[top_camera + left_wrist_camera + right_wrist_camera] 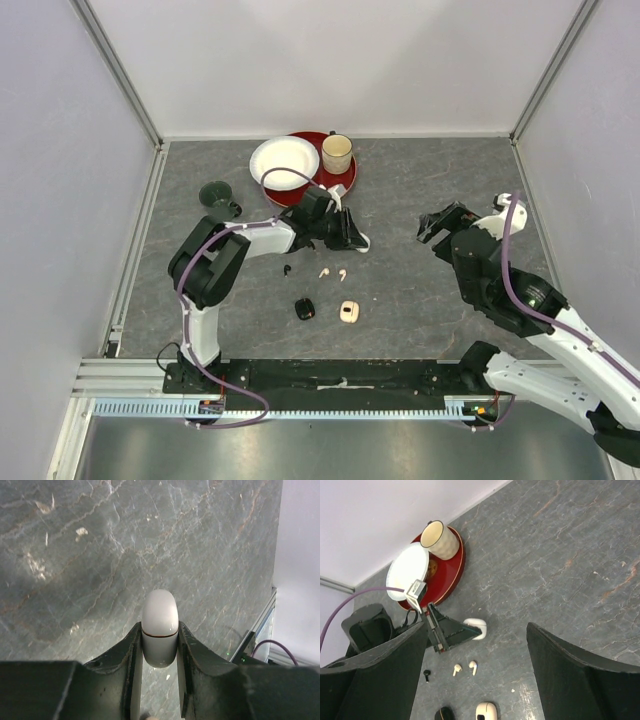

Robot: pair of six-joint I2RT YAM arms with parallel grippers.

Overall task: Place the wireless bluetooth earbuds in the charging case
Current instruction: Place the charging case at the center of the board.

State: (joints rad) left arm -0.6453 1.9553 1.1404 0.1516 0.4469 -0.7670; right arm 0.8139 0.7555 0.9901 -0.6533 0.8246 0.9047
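My left gripper (348,236) is shut on a closed white charging case (160,620), held by its lower half just above the grey table; the case (361,243) pokes out past the fingertips. Three earbuds lie loose near it: a black one (288,270), a pinkish-beige one (457,669) and a white one (473,667). A black case (304,309) and a beige case (348,313) lie closer to the arm bases. My right gripper (438,224) hangs open above the table, right of the earbuds, with nothing between its fingers (572,675).
At the back stands a red plate (345,185) carrying a white bowl (284,161) and a cream cup (337,153). A dark green cup (218,198) sits to the left of them. Walls enclose the table on three sides.
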